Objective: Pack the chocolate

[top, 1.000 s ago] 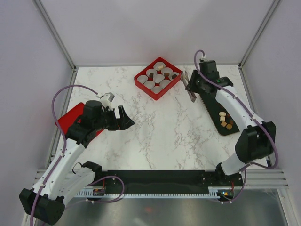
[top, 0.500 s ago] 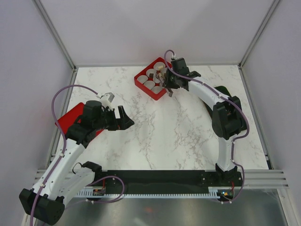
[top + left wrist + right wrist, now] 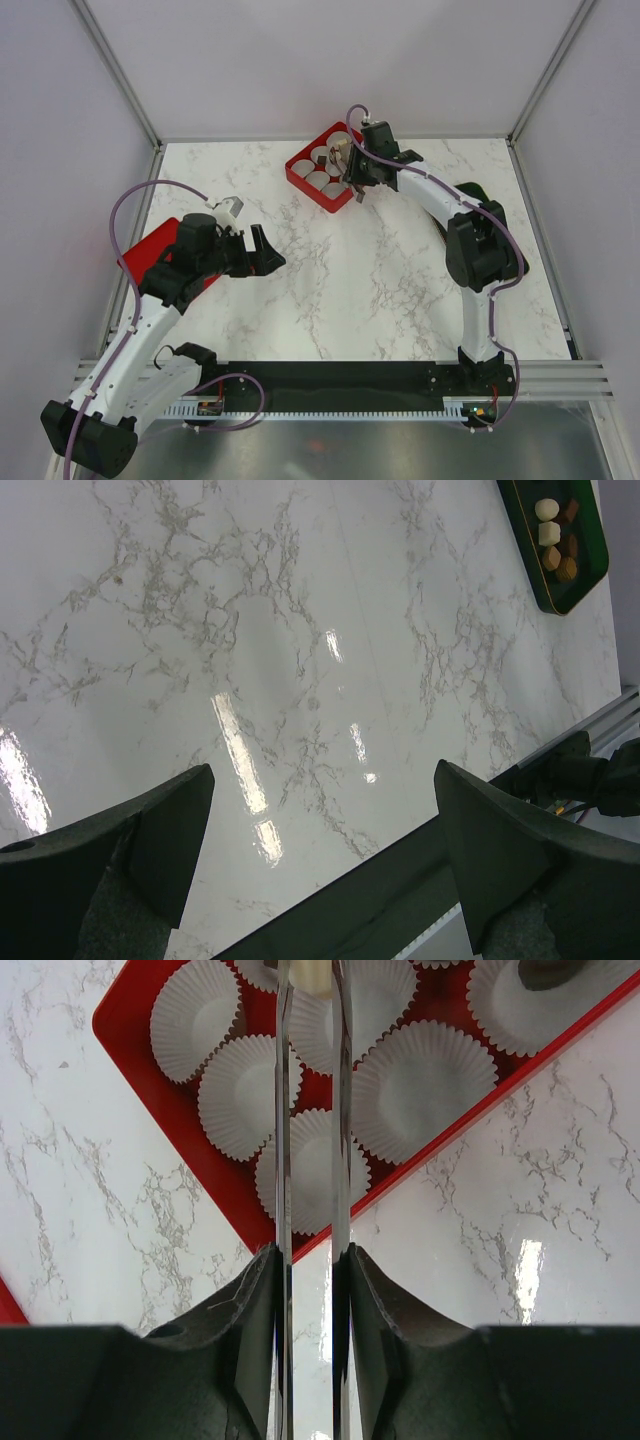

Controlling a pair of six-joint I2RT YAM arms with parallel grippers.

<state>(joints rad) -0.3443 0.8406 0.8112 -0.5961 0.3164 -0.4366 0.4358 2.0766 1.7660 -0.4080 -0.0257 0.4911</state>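
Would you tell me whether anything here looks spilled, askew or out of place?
Nothing spilled or damaged. The square red tray sits diagonally on the marble table; its white paper cups stand upright; the brown and tan chocolate pieces lie inside the dark green tray.

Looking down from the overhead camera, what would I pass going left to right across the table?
Flat red panel → left gripper → red box of paper cups → dark tray, mostly hidden behind the right arm.
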